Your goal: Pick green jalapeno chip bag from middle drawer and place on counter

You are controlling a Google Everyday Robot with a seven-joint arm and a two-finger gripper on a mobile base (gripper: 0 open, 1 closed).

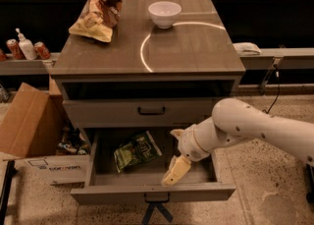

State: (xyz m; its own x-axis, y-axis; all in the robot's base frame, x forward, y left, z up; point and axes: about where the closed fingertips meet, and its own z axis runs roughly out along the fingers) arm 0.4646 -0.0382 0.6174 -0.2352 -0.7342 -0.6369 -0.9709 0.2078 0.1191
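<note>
Camera view: one green jalapeno chip bag (137, 150) is seen lying left of centre in the pulled-out middle drawer (152, 192), apart from its walls. One gripper (172, 156) is held in the drawer's right half, near the bag, spread open and empty. One brown chip bag (100, 10) and one white bowl (165, 13) are set near the worktop's (196, 47) back edge.

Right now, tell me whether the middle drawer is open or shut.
Open. The drawer is pulled out, the green chip bag lies inside, and the gripper hangs in it beside the bag, not touching.
</note>
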